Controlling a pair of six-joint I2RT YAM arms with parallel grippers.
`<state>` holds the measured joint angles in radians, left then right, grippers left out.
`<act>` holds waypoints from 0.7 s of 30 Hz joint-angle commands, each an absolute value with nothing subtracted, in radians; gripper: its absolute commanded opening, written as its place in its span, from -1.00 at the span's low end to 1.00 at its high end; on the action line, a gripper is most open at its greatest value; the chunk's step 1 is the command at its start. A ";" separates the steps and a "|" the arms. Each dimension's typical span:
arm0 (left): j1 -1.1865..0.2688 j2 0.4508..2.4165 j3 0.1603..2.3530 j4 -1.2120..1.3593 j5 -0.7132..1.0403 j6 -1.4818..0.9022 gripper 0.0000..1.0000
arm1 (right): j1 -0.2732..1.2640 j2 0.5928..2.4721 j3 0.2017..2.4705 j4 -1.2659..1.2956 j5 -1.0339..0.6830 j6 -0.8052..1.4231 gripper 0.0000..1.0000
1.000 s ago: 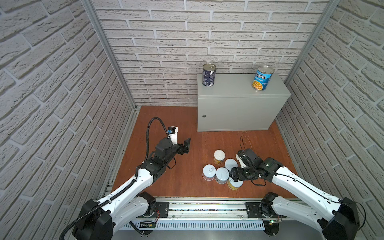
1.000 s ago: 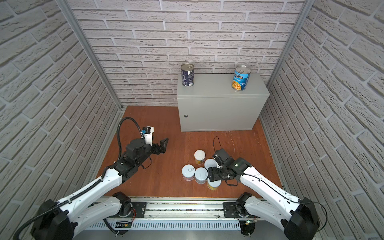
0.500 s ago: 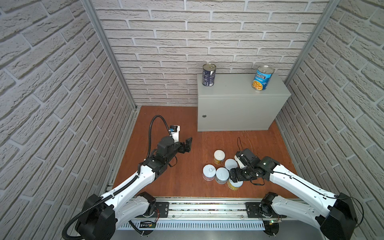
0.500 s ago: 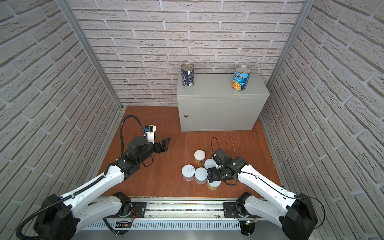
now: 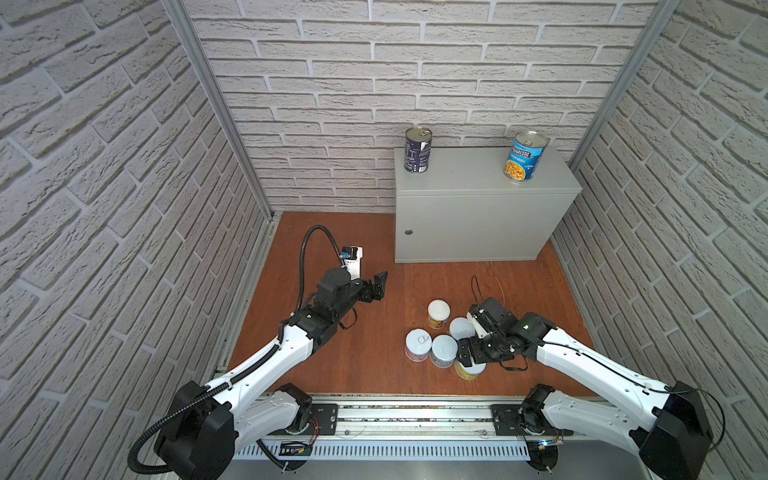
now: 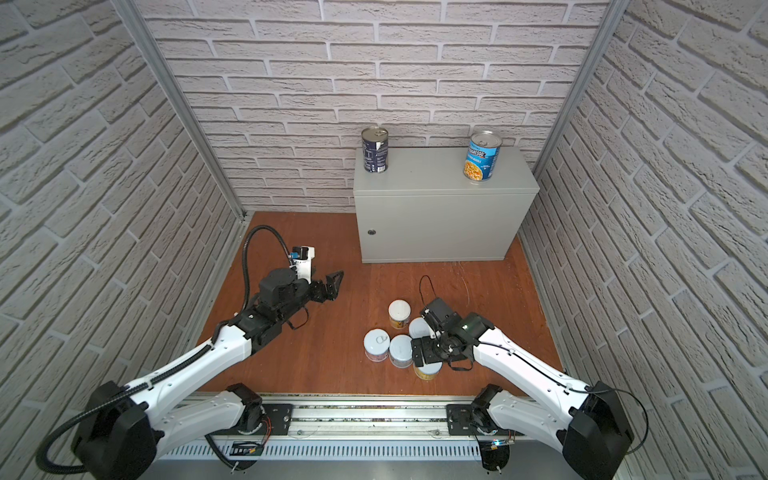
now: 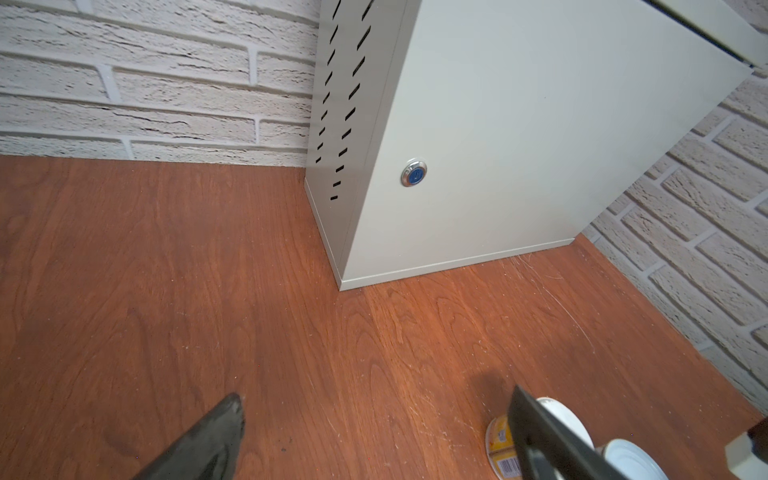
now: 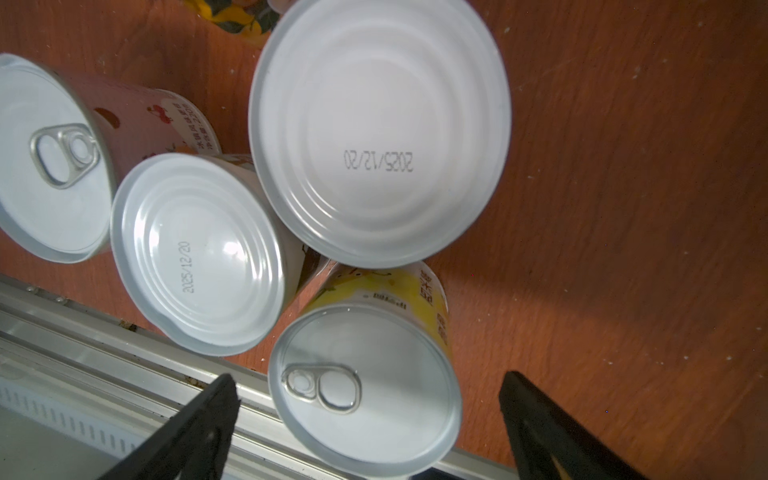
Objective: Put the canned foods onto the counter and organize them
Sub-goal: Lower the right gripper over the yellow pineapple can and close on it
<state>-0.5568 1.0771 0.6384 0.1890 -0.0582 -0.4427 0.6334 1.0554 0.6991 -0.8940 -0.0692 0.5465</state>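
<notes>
Nearest the rail, a yellow-labelled pull-tab can (image 8: pixel 365 390) stands upright on the wooden floor (image 5: pixel 332 353), at the 6 o'clock end of a five-can cluster. The right gripper (image 5: pixel 467 353) hovers over it, jaws spread wide on either side of its lid, grasping nothing. Two date-stamped cans crowd it: one (image 5: pixel 444 348) at its 10 o'clock, one (image 5: pixel 461 328) at 12. A pink can (image 5: pixel 417 341) sits at 9 to 10 o'clock, and another short yellow can (image 5: pixel 438 311) lies farthest, at 11. At the cluster's 10 o'clock, well apart, the left gripper (image 5: pixel 380 284) hangs released, empty. At the floor's 1 o'clock stands the grey counter (image 5: pixel 478 220). On top are a navy can (image 5: pixel 418 151) at 10 o'clock and a Progresso soup can (image 5: pixel 524 158) at 2.
</notes>
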 commanded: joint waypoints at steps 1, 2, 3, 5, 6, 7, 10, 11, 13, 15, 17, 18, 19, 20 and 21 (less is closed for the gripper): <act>-0.560 1.085 0.669 0.235 -0.047 -0.451 0.96 | 0.644 1.066 0.693 -0.891 -0.063 0.562 1.00; -0.560 1.085 0.670 0.234 -0.047 -0.451 0.96 | 0.644 1.070 0.692 -0.891 -0.061 0.564 1.00; -0.560 1.086 0.670 0.232 -0.047 -0.452 0.97 | 0.647 1.072 0.691 -0.891 -0.061 0.566 1.00; -0.560 1.086 0.670 0.230 -0.048 -0.453 0.96 | 0.647 1.078 0.688 -0.887 -0.060 0.566 1.00; -0.560 1.087 0.670 0.229 -0.047 -0.453 0.96 | 0.649 1.081 0.688 -0.885 -0.060 0.567 1.00; -0.560 1.090 0.672 0.227 -0.047 -0.453 0.97 | 0.649 1.083 0.688 -0.884 -0.060 0.568 1.00; -0.561 1.097 0.678 0.219 -0.044 -0.456 0.97 | 0.652 1.090 0.683 -0.881 -0.061 0.568 0.98; -0.560 1.101 0.679 0.220 -0.043 -0.456 0.97 | 0.652 1.092 0.682 -0.882 -0.058 0.569 0.95; -0.560 1.105 0.681 0.219 -0.042 -0.458 0.97 | 0.653 1.094 0.680 -0.885 -0.054 0.568 0.93; -0.561 1.109 0.682 0.218 -0.041 -0.457 0.96 | 0.655 1.091 0.681 -0.888 -0.048 0.569 0.92; -0.560 1.114 0.685 0.212 -0.039 -0.458 0.96 | 0.656 1.088 0.681 -0.888 -0.043 0.571 0.91; -0.560 1.115 0.686 0.210 -0.039 -0.459 0.96 | 0.656 1.086 0.681 -0.890 -0.042 0.572 0.90; -0.560 1.115 0.686 0.208 -0.038 -0.459 0.96 | 0.657 1.085 0.683 -0.891 -0.038 0.574 0.89; -0.560 1.115 0.686 0.206 -0.040 -0.459 0.97 | 0.657 1.083 0.682 -0.893 -0.032 0.577 0.89; -0.560 1.114 0.686 0.203 -0.039 -0.459 0.96 | 0.658 1.083 0.681 -0.894 -0.027 0.578 0.87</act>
<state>-0.5568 1.1156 0.6537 0.1795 -0.0441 -0.4500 0.6464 1.0924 0.6926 -0.8940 -0.0528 0.5652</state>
